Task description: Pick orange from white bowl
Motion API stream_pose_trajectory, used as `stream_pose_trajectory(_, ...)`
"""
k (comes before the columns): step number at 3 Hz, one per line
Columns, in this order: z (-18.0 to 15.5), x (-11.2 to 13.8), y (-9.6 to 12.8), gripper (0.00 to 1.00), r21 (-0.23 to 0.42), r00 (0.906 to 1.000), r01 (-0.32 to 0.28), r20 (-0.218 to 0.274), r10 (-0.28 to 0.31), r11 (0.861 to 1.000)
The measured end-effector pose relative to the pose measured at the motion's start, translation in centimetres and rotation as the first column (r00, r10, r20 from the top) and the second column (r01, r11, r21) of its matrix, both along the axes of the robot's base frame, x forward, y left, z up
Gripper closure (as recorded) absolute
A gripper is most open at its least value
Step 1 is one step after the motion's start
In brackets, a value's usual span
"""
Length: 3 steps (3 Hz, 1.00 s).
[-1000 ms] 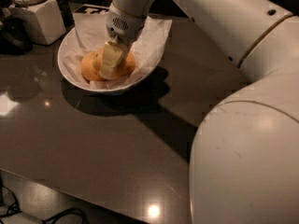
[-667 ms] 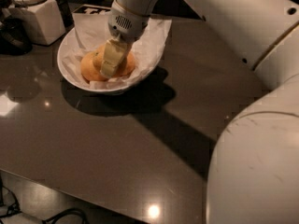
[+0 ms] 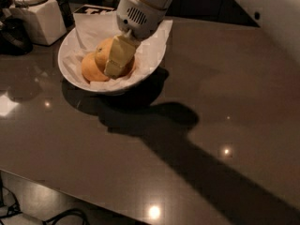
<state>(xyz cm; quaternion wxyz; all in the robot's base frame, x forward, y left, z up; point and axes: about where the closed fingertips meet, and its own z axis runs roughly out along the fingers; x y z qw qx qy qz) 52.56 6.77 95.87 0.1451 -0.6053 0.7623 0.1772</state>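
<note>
The white bowl [image 3: 149, 64], lined with crumpled white paper, stands at the back left of the dark glossy table [image 3: 197, 125]. It holds oranges close together. One deep-orange orange [image 3: 92, 69] lies at the front left. A second orange with a dark stem spot [image 3: 104, 50] is held in my gripper, lifted above it. A third orange [image 3: 132, 65] shows only as a sliver at the right. My gripper [image 3: 115, 71] reaches down over the bowl from the upper right and sits over the middle of the oranges, hiding part of them.
A boxy white container [image 3: 43, 21] with a jar on top stands left of the bowl, with a dark object [image 3: 13, 35] beside it. A flat dark item [image 3: 93, 9] lies behind the bowl. The table's front edge runs along the bottom left, with cables [image 3: 56, 217] on the floor below.
The arm's big lower segment has swung up and out to the right. The gripper has risen with an orange in its grip, and the bowl has not moved.
</note>
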Motion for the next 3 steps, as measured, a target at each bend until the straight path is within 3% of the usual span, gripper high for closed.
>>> stream_pose_trajectory(1,1.5,-1.9,-1.4,1.00,0.004,0.9998,0.003,0.020,-0.003,1.000)
stream_pose_trajectory(2,3.9,-5.9,-4.9,1.00,0.011,0.9991,0.025,0.035,-0.025,1.000)
stream_pose_trajectory(3,4.1,-5.9,-4.9,1.00,0.013,0.9989,0.026,0.038,-0.027,1.000)
